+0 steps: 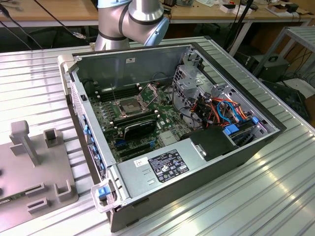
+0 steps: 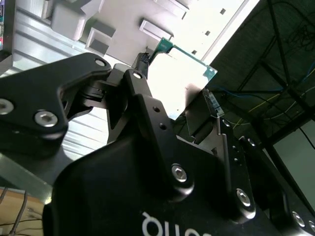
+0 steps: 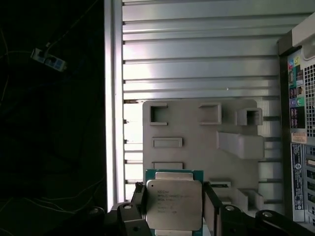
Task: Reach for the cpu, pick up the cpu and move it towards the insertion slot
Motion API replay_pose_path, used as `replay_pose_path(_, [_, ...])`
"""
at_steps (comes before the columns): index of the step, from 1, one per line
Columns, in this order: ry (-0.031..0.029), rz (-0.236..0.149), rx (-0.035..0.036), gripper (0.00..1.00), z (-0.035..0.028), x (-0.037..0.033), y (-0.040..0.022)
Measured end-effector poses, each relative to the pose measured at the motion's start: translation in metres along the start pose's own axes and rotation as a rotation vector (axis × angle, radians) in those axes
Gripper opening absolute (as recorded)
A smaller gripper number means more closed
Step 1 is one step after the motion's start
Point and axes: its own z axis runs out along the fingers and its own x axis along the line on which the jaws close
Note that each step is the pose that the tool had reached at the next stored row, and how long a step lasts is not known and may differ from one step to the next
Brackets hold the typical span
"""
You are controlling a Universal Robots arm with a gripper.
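So the gripper (image 3: 173, 211) has the cpu (image 3: 173, 204) pinched between its 2 fingers (image 3: 210, 209) in the first wrist view, silvery lid facing the camera and the green edge peeking out around it. It's clamped on 2 opposite edges and sits pretty square. In the second wrist view you see the cpu (image 2: 184, 61) from the other side, poking out past the black fingers (image 2: 142, 93), bright and washed out.

Behind the chip is the grey fixture (image 3: 197, 142) with its recesses and posts, lying on the ribbed table (image 3: 197, 49), so the chip is up in the air over that fixture — lifted, not yet near the case. The same fixture (image 1: 34, 167) is at the exterior view's left, and the open PC case (image 1: 226, 162) sits right beside it toward the exterior view's right. The insertion slot (image 1: 129, 105) is on the motherboard with its metal frame flipped up.

My take on doing the carry well: keep the chip flat and don't let it twist in the fingers, since it's held only by thin edges. I'd also guess the case wall (image 1: 78, 93) nearest the fixture is the thing to clear, so stay high while crossing it. Slow beats fast — a slipped chip over those socket pins would be ugly.
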Motion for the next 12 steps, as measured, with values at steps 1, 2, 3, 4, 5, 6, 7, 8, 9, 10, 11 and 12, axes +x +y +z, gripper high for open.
replay_pose_path(1, [0.0001, 0.0, 0.0, 0.55, 0.0, -0.001, 0.0001])
replay_pose_path(2, [0.0, 0.0, 0.0, 0.55, -0.0001, -0.0025, 0.0001])
replay_pose_path(3, [0.0001, 0.0, 0.0, 0.55, -0.0001, -0.0035, 0.0001])
replay_pose_path(4, [0.0, 0.0, 0.0, 0.55, -0.0002, -0.0065, 0.0002])
replay_pose_path(5, [-0.0001, 0.0, -0.0001, 0.55, -0.0002, -0.0077, 0.0001])
replay_pose_path(6, [-0.0001, 0.0, -0.0001, 0.55, -0.0003, -0.0085, 0.0002])
replay_pose_path(7, [0.0, 0.0, -0.0001, 0.55, -0.0003, -0.0097, 0.0002])
replay_pose_path(8, [-0.0001, 0.0, -0.0002, 0.55, -0.0003, -0.0111, 0.0002])
replay_pose_path(9, [0.0, 0.0, 0.0, 0.55, -0.0005, -0.0131, 0.0003])
replay_pose_path(10, [0.0, 0.0, 0.0, 0.55, -0.0005, -0.0143, 0.0003])
replay_pose_path(11, [0.0, 0.0, 0.0, 0.55, -0.0006, -0.0151, 0.0003])
replay_pose_path(12, [0.0001, 0.0, 0.0, 0.55, -0.0007, -0.0172, 0.0003])
